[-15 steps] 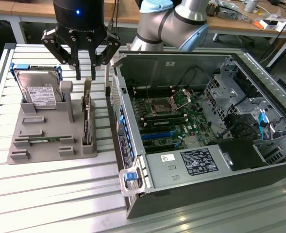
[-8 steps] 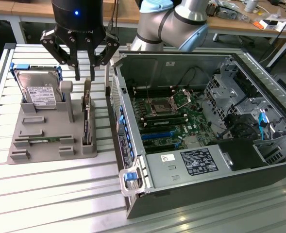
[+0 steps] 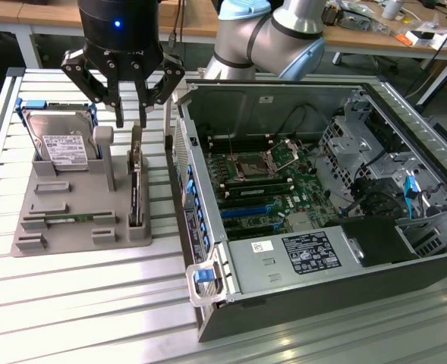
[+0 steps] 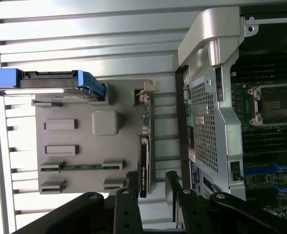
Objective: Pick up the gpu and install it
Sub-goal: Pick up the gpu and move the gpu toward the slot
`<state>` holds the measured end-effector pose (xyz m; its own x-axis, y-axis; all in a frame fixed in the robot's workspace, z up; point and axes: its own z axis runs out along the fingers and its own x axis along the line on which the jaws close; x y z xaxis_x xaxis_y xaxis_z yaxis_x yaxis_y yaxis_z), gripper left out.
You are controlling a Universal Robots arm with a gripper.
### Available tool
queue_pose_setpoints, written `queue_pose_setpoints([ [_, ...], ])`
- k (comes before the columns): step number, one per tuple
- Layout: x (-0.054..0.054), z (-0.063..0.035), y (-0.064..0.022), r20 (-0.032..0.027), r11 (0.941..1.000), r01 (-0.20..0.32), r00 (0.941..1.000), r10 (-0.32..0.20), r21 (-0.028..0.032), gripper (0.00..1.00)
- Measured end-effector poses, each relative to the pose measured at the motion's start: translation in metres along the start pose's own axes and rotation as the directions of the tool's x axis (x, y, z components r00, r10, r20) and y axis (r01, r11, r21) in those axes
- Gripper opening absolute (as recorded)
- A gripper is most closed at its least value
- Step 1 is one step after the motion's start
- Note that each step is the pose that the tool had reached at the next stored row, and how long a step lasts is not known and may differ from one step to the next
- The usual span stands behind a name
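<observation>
Overhead, gripper part open, just above upright gpu, in grey holder beside computer case

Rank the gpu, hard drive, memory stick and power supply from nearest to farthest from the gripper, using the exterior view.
1. gpu, directly under the open gripper.
2. hard drive, to the exterior view's left.
3. memory stick, flat at the holder's front.
4. power supply, in the case at the exterior view's right.

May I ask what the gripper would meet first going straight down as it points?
Probably the top edge of the thin black card, standing upright in the grey holder under the open gripper.
</observation>
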<state>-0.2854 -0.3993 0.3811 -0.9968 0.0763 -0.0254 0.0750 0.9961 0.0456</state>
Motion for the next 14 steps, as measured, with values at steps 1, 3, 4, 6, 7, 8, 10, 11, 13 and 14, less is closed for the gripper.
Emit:
queue_pose_setpoints([
  [1,0.0,0.001,0.0,-0.0003,1.0,0.0,1.0,0.0,0.0002,0.36],
  [3,0.0,0.0036,-0.0006,-0.0002,1.0,0.0,1.0,0.0,0.0001,0.36],
  [4,0.0,0.0047,-0.0008,-0.0003,1.0,0.0,1.0,0.0,0.0002,0.36],
  [6,0.0,0.0083,-0.0011,-0.0002,1.0,0.0,1.0,0.0,0.0001,0.36],
  [7,0.0,0.0093,-0.0012,-0.0003,1.0,0.0,1.0,0.0,0.0002,0.36],
  [8,0.0,0.0107,-0.0013,-0.0003,1.0,0.0,1.0,0.0,0.0001,0.36],
  [10,0.0,0.0132,-0.0014,-0.0003,1.0,0.0,1.0,0.0,0.0002,0.36],
  [11,0.0,0.0142,-0.0015,-0.0003,1.0,0.0,1.0,0.0,0.0002,0.36],
  [13,0.0,0.0152,-0.0015,-0.0003,1.0,0.0,1.0,0.0,0.0002,0.36],
  [14,0.0,0.0159,-0.0016,-0.0003,1.0,0.0,1.0,0.0,0.0002,0.36],
])
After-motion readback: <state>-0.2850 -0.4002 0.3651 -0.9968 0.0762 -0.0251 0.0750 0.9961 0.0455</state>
